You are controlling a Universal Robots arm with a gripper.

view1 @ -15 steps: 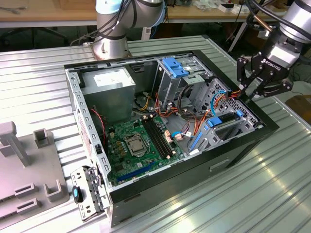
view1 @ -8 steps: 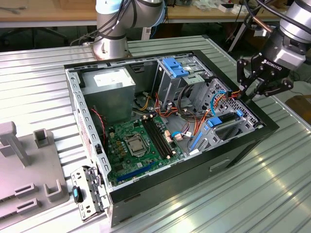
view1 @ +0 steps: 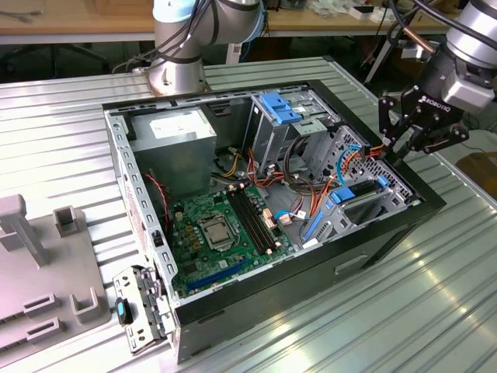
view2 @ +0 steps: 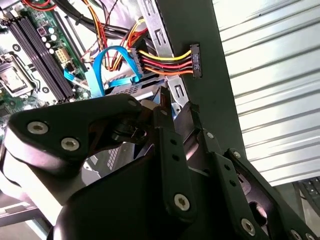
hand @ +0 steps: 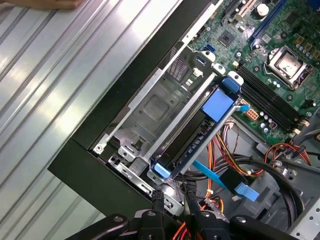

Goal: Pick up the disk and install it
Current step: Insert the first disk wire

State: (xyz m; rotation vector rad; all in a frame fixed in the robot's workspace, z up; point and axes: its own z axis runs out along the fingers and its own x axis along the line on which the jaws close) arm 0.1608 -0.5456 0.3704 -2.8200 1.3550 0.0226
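Blue rails mark the disk (hand: pixel 200 134), lying in the cage at a corner of the open case (view1: pixel 388 233) and, by the look of it, already seated (a power plug (view2: pixel 195 60) hangs loose nearby). Just above hovers the gripper (view1: pixel 397 149), jaws a little apart and empty. Pick-up seems done; cabling may remain. A ribbed metal table (view1: pixel 435 311) lies underneath, with a grey fixture (view1: pixel 46 287) at the exterior view's left and a wooden bench (view1: pixel 78 23) behind.

A ribbed, silvery metal table (view1: pixel 62 132) carries everything. An open black computer case (view1: pixel 373 249) lies on its side in the middle. A grey plastic fixture (view1: pixel 46 287) sits at the exterior view's left, and the robot arm's base (view1: pixel 177 74) stands behind the case.
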